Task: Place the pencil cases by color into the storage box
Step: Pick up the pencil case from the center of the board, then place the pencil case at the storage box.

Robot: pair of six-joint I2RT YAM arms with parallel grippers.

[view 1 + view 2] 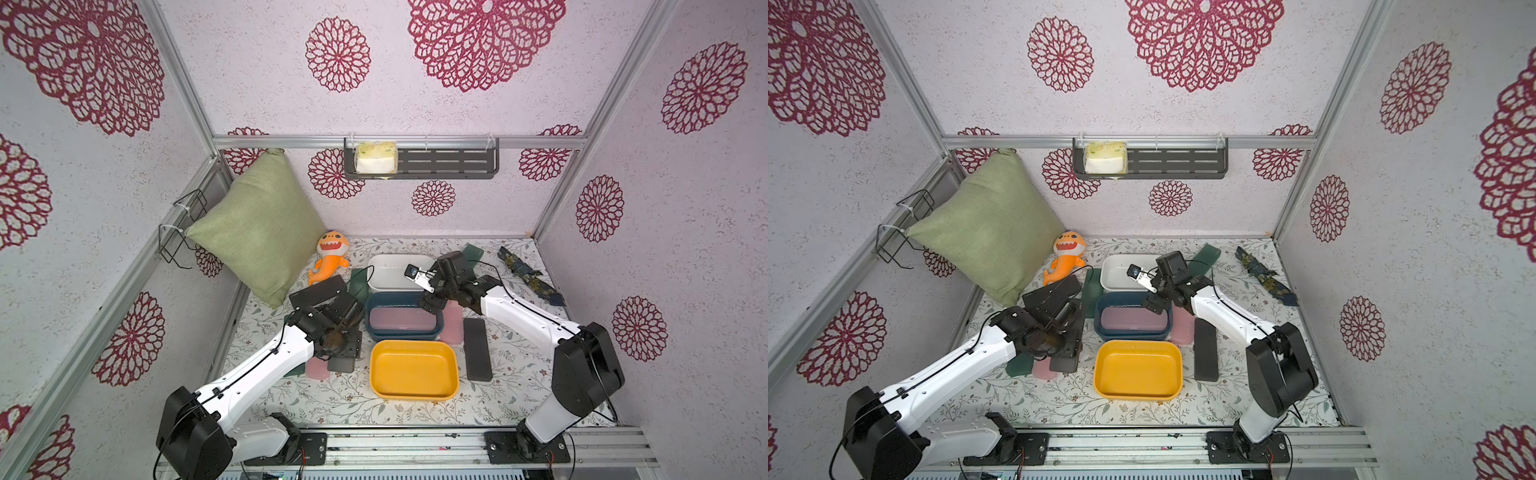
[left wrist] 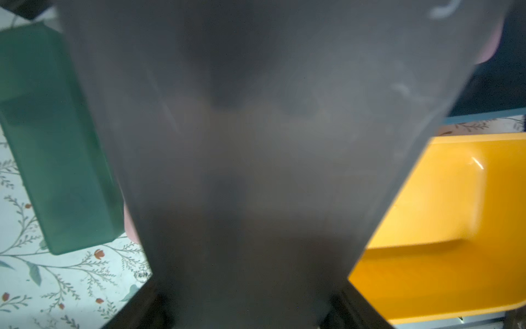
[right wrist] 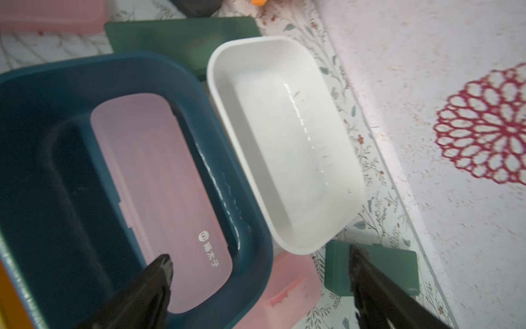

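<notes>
The storage box is three bins in a row: white (image 1: 399,286), blue (image 1: 376,316) and yellow (image 1: 413,370). One pink pencil case (image 1: 399,318) lies in the blue bin. My left gripper (image 2: 250,282) is shut on a black pencil case (image 2: 256,142) that fills the left wrist view, left of the yellow bin; a green case (image 2: 57,142) lies beside it. My right gripper (image 3: 259,255) hangs open over the blue bin's (image 3: 71,74) right end, beside another pink case (image 3: 290,284) and a green case (image 3: 398,265). More cases lie around: black (image 1: 478,349), black (image 1: 318,293), green (image 1: 358,284).
A green pillow (image 1: 257,232) and an orange plush toy (image 1: 328,259) fill the back left corner. A dark floral cloth strip (image 1: 528,274) lies at the back right. A wall shelf (image 1: 449,164) hangs above. Both arms reach in from the front rail.
</notes>
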